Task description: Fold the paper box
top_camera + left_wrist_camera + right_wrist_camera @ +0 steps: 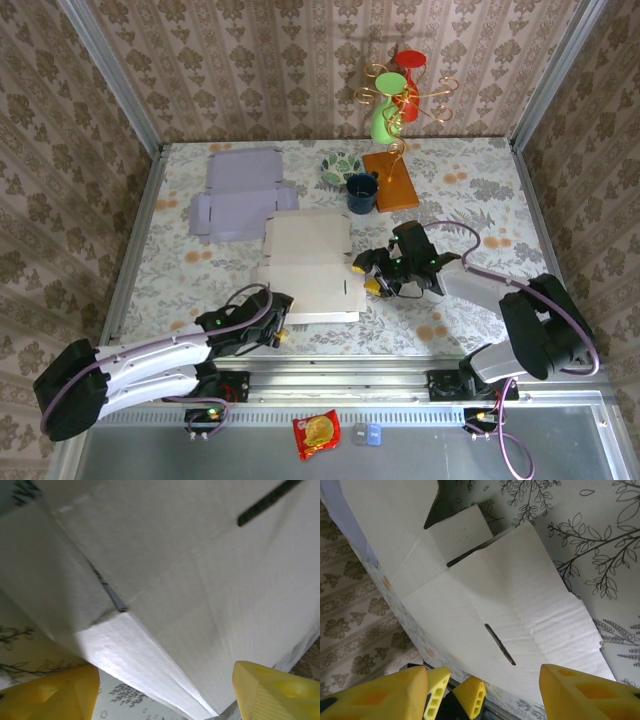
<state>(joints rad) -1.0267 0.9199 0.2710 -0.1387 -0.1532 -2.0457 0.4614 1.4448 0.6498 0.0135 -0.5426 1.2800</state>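
Roughly, big to small. One tabletop (pixel 480 320), floral cloth, patterned panels on three sides. Two arms, bases at near edge: left arm (pixel 150 365), right arm (pixel 520 310). Two flat box blanks: one white blank (pixel 305 262) mid-tabletop, lying unfolded, dark slit near its right side; one lavender blank (pixel 240 195) behind-left of it, edges meeting near the white one's far-left corner, overlap unclear. One wire stand (pixel 402 95) at back, with one green vase (pixel 383 122) and one red piece (pixel 408 62). One orange board (pixel 390 180) back-centre. Two pincers: left pincer (pixel 282 328) at white blank's near-left corner, yellow fingers (pixel 50 695) spread wide, cardboard corner between them in left wrist view, no squeeze seen; right pincer (pixel 368 276) at white blank's right edge, also spread open, nothing clamped. One dark blue cup (pixel 361 192) against board's left side. One green-patterned dish (pixel 342 165) just behind cup. One red snack packet (pixel 316 433) on metal ledge (pixel 500 440) below tabletop. Two small items, one grey and one blue, beside packet, too small to identify.
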